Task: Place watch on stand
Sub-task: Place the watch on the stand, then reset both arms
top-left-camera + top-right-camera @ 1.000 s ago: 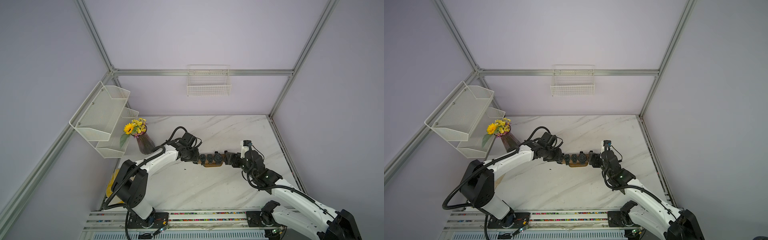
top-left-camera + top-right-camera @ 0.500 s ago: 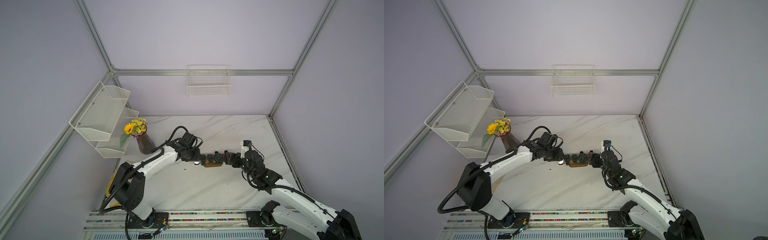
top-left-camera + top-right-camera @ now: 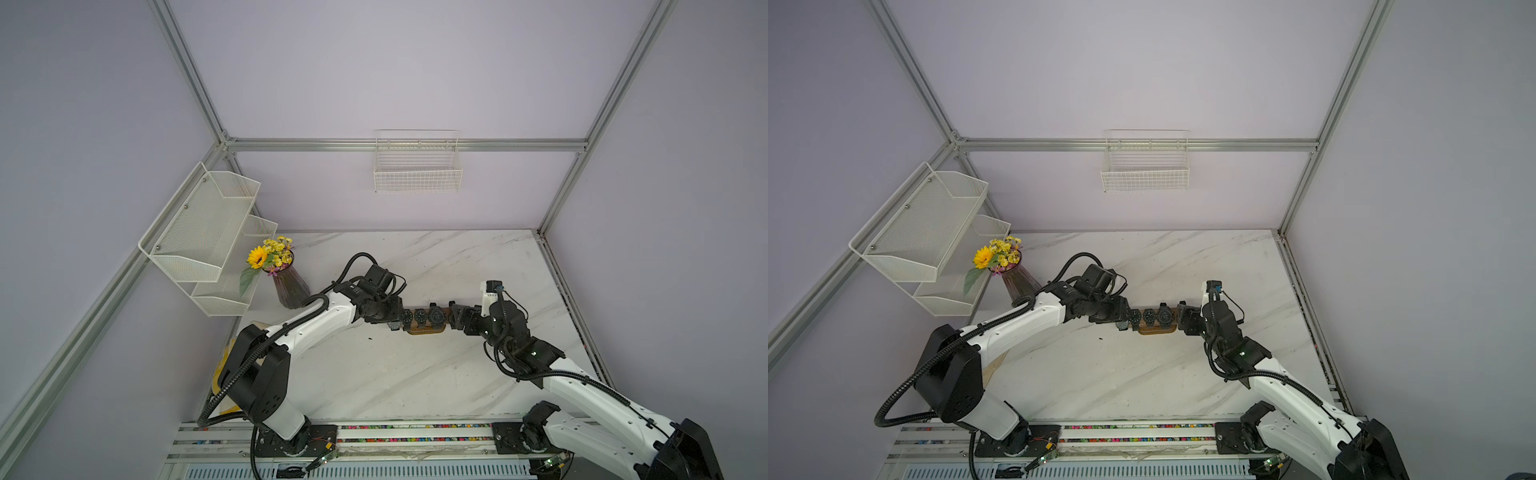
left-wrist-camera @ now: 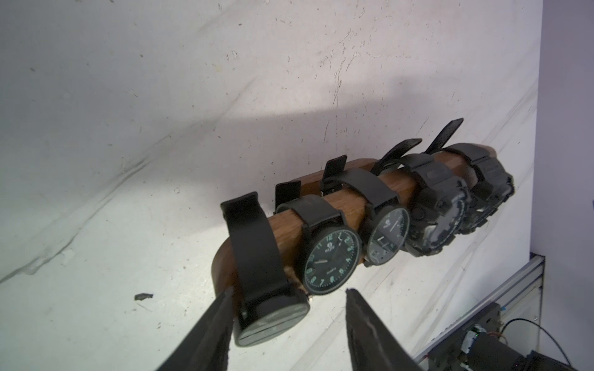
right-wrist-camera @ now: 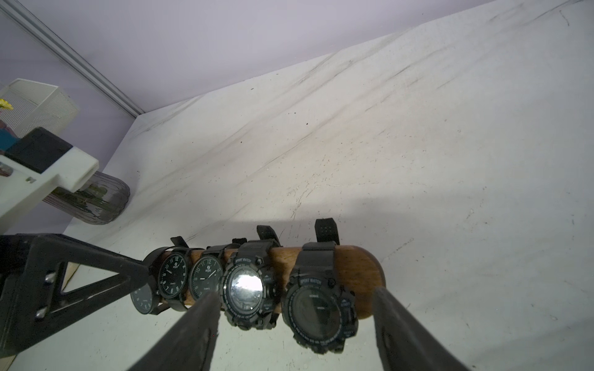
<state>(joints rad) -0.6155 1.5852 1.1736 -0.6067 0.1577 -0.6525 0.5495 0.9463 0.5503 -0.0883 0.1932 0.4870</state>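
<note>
Marble tabletop with both arms reaching to its middle: left arm from one side, right arm from the other. Two-tier mesh shelf on the side wall, wire basket on the back wall, vase of yellow flowers in the corner under the shelf.

Wooden stand sits mid-table, upright on its base, directly between the two grippers. Bar carries five watches in a row.

Left gripper: fingers apart, straddling the end watch. One finger is right against its case, the other stands clear of it, so nothing is clamped.

Right gripper: fingers wide apart at the opposite end, framing the two sport watches and the bar's rounded tip. Contact with the bar: can't tell.

End watch: strap looped around the bar at the end nearest the left gripper, case hanging low, face tilted down. Next along are two analog watches, then the sport pair.
</note>
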